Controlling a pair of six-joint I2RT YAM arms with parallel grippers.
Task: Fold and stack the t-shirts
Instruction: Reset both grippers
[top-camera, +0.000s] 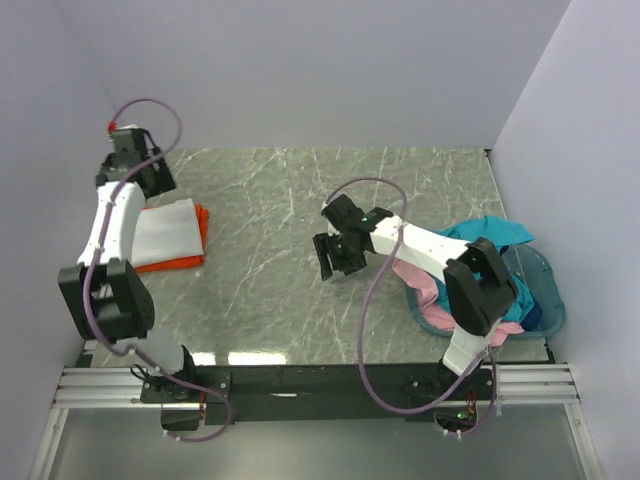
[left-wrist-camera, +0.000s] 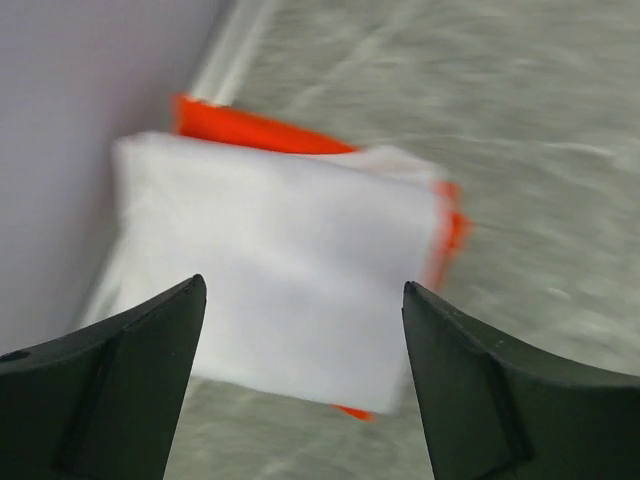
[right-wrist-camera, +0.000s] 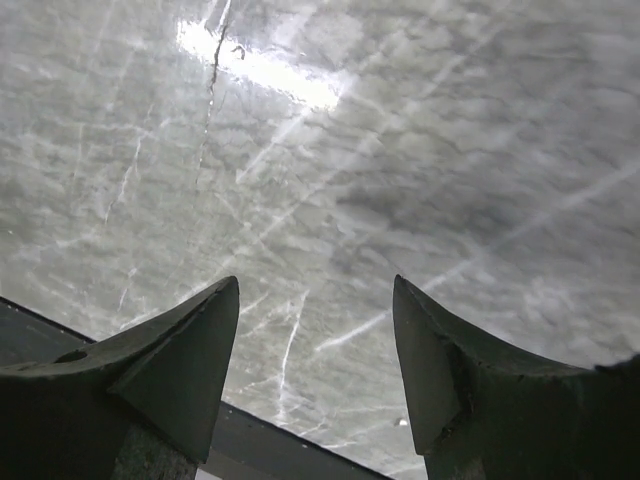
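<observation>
jaws: left gripper (left-wrist-camera: 303, 290), right gripper (right-wrist-camera: 315, 290) both spread, empty | your likely next pick, pink t-shirt (top-camera: 420, 290): rightward of right gripper, the nearer

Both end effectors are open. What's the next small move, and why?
Probably swing the right end effector toward the basket for the pink shirt draped over its rim: that end effector is open over the table, and the white shirt already lies folded on the orange shirt.

Mid table (top-camera: 270, 200) open; folded t-shirt stack (top-camera: 165, 228) against left wall (top-camera: 45, 150); basket (top-camera: 552, 305) blocks right edge.
</observation>
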